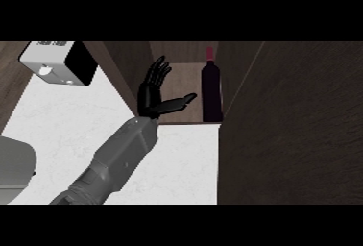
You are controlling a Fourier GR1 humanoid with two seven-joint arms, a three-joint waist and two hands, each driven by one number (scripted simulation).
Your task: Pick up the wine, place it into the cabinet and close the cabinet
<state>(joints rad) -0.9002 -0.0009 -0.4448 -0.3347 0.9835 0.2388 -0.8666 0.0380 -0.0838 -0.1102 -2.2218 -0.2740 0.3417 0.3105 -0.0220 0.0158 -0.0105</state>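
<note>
Fingers of the left hand are straight and spread, thumb pointing toward the wine, holding nothing. The wine stands upright inside the cabinet, just right of the hand, beside the open door.

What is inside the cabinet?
Inside the cabinet a wine bottle stands upright, beside the open left hand. The dark panel at right is the open door.
</note>
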